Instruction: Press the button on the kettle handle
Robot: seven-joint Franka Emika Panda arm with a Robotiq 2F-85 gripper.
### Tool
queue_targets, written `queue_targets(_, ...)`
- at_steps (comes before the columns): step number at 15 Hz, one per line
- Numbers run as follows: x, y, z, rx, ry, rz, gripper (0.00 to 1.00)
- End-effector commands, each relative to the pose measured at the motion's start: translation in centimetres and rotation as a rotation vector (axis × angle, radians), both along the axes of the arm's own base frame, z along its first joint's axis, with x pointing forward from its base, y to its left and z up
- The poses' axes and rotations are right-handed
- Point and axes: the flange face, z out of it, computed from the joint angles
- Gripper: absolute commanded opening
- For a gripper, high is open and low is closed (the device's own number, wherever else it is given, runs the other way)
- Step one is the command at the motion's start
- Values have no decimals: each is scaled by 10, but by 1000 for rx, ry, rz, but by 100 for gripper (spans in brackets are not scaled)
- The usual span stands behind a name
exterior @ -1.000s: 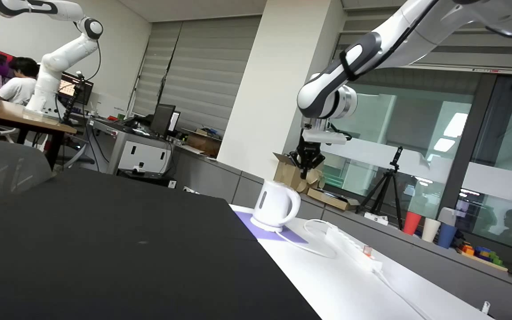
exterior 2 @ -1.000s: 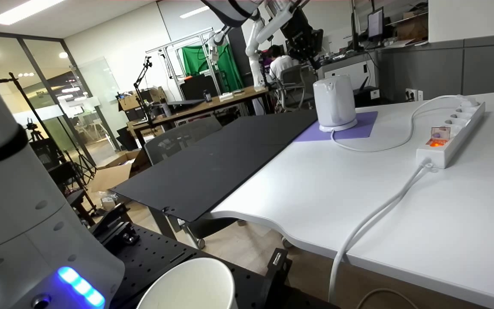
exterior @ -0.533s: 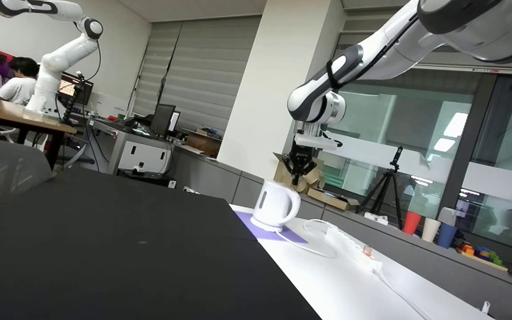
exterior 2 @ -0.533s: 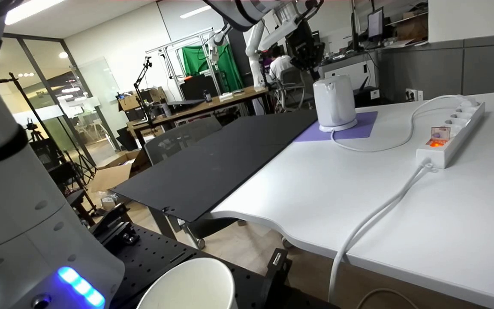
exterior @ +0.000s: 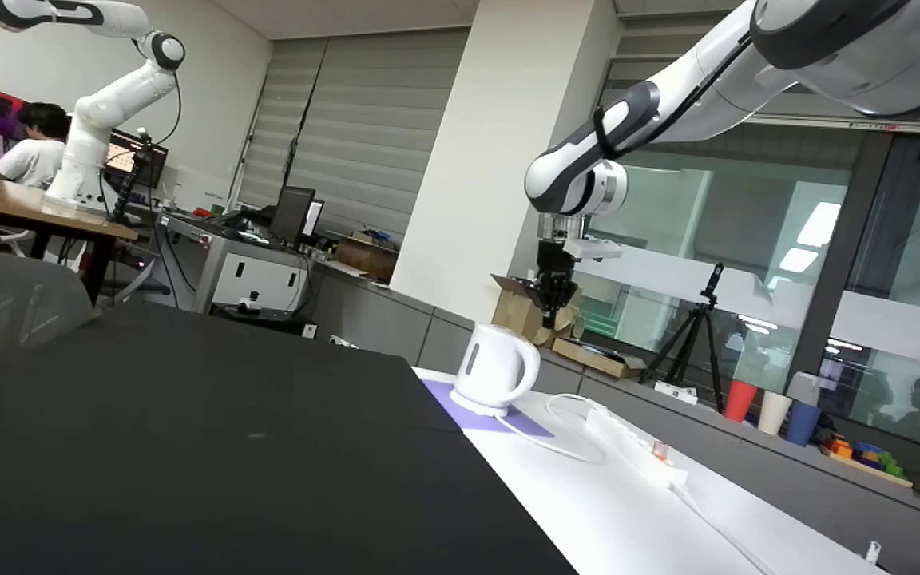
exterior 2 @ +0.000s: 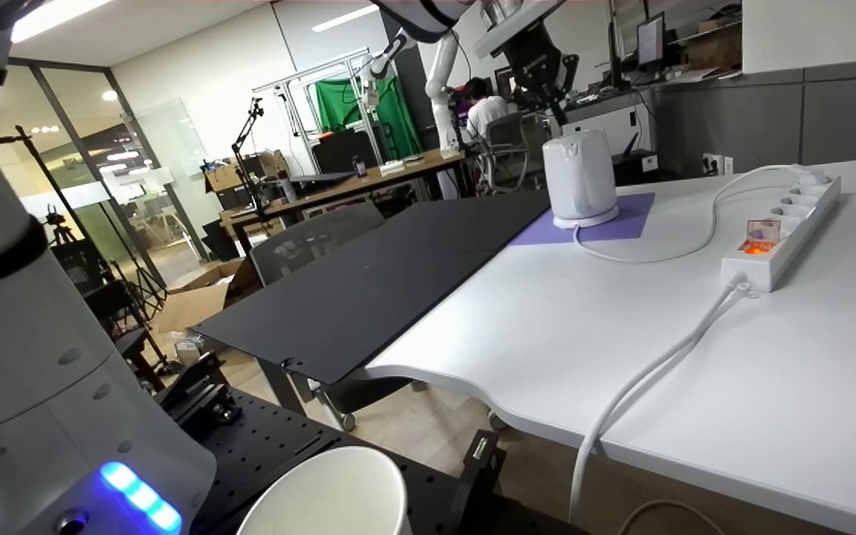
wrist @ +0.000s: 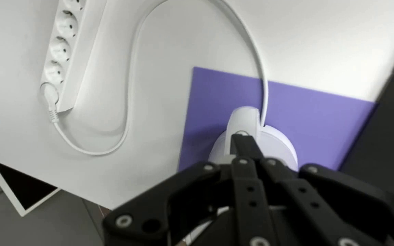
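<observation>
The white kettle (exterior: 492, 371) stands upright on its base on a purple mat; it also shows in an exterior view (exterior 2: 582, 178). Its handle (exterior: 530, 367) faces the power strip side. In the wrist view the top of the handle (wrist: 244, 118) shows just beyond my fingertips. A small rounded button outline (wrist: 241, 132) on it is partly hidden by them. My gripper (exterior: 549, 321) is shut and empty, pointing down, a little above the handle in the exterior views. In the wrist view the gripper (wrist: 247, 146) covers much of the kettle body.
A white power strip (exterior 2: 785, 230) with a lit orange switch lies on the white table (exterior 2: 532, 319). A white cord (wrist: 128, 85) loops from it to the kettle base. A black panel (exterior: 228, 447) adjoins the table. A cardboard box (exterior: 514, 310) stands behind.
My gripper first moved down and towards the kettle, then shifted back slightly and turned about its own axis. The kettle has not moved.
</observation>
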Motion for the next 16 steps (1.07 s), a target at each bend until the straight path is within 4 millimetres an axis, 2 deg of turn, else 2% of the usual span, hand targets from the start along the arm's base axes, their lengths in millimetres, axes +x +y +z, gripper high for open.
queue_targets(1, 0, -5, 3, -7, 6, 28, 0)
queue_targets(3, 0, -10, 5, -10, 9, 50, 0)
queue_targets(10, 1, -7, 5, -8, 10, 62, 0)
queue_targets(16, 4, -20, -12, 19, 32, 64, 0)
